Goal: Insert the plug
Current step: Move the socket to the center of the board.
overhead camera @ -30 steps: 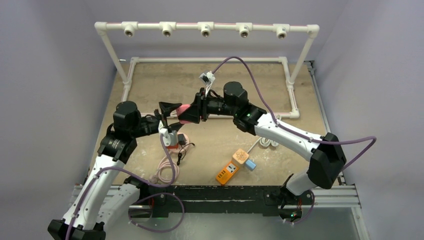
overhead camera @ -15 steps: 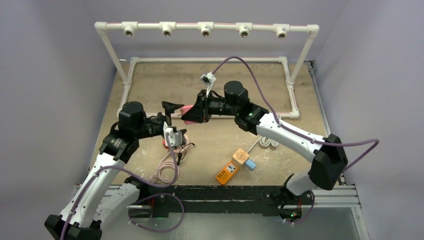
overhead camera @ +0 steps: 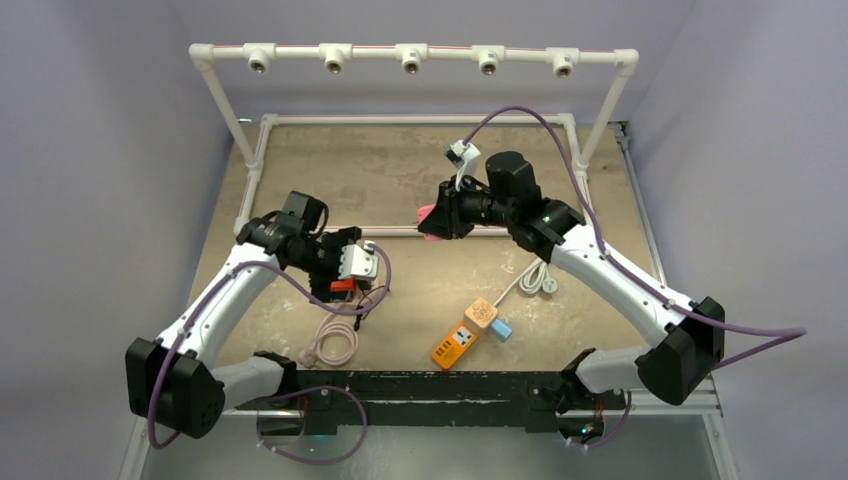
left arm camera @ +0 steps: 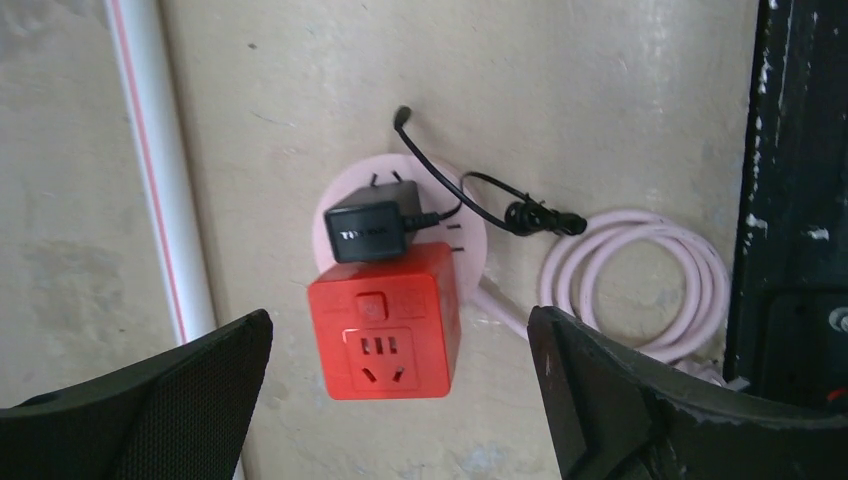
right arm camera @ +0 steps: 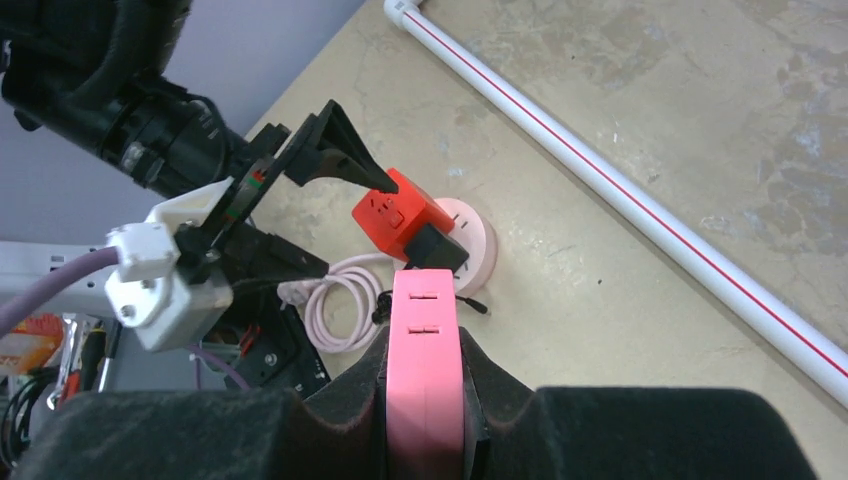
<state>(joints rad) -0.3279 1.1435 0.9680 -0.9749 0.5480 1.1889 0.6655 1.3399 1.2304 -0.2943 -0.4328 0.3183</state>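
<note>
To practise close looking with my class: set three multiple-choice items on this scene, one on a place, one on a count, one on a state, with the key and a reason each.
1. Where is the black adapter? A. hanging from the white pipe frame; B. against a side of the red cube socket; C. in the right gripper.
2. How many fittings line the frame's top bar? A. three; B. four; C. five.
3. How is the right gripper? A. shut on the pink plug; B. open, empty; C. shut on the black adapter.
Key: 1 B, the left wrist view shows them touching; 2 C, five count across the top view; 3 A, its fingers clamp the plug in the right wrist view.
</note>
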